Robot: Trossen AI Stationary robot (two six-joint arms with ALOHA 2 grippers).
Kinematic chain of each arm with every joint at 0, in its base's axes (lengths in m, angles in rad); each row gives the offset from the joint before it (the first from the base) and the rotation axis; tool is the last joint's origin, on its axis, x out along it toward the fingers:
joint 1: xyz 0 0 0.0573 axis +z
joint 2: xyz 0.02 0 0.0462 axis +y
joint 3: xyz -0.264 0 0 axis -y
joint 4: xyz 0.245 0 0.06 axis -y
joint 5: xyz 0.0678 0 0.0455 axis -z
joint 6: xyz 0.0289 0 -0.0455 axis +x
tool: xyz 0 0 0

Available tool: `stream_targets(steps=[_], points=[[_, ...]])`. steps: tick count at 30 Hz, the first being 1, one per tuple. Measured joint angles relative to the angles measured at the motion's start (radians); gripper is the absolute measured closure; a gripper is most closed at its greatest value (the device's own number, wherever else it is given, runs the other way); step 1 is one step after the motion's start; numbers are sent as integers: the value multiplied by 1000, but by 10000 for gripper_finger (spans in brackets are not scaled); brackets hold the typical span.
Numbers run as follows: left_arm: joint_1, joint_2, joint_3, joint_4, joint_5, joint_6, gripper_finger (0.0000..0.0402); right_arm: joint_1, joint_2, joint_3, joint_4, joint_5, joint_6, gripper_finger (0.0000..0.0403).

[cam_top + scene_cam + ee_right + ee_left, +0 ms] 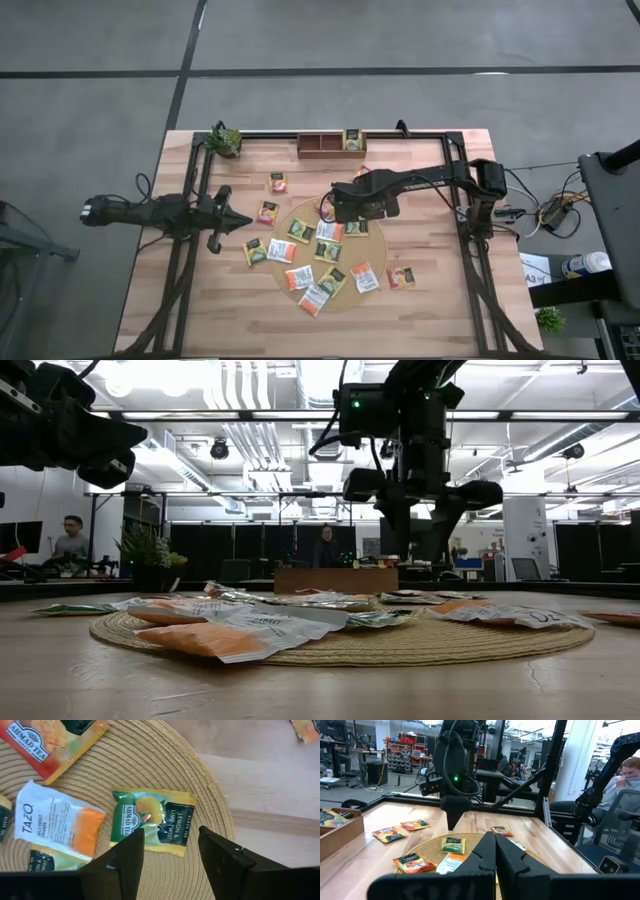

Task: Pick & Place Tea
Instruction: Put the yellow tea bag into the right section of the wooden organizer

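I hold the right gripper (167,852) with fingers apart directly above the green sachet (152,821), which lies flat on the mat (200,775), so the fingers can straddle it. The left gripper (238,221) waits together.

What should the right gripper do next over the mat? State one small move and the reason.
Probably lower straight down. The right gripper is open above the green lemon sachet, which lies flat on the mat with a finger on each side, not yet gripped.
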Motion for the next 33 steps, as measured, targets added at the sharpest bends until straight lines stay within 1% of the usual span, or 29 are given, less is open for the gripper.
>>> stream_targets(steps=[3, 9, 19, 24, 33], points=[[0, 0, 0, 0, 0, 0, 402, 0, 7, 0, -9, 0, 0, 218], [0, 0, 0, 0, 0, 0, 402, 3, 85, 29, -33, -37, -35, 218], [0, 2, 0, 0, 0, 0, 402, 5, 82, 16, -17, -27, 1, 218], [0, 2, 0, 0, 0, 0, 402, 6, 76, -20, 28, -31, 31, 218], [0, 2, 0, 0, 0, 0, 402, 6, 71, -54, 82, -35, 34, 218]])
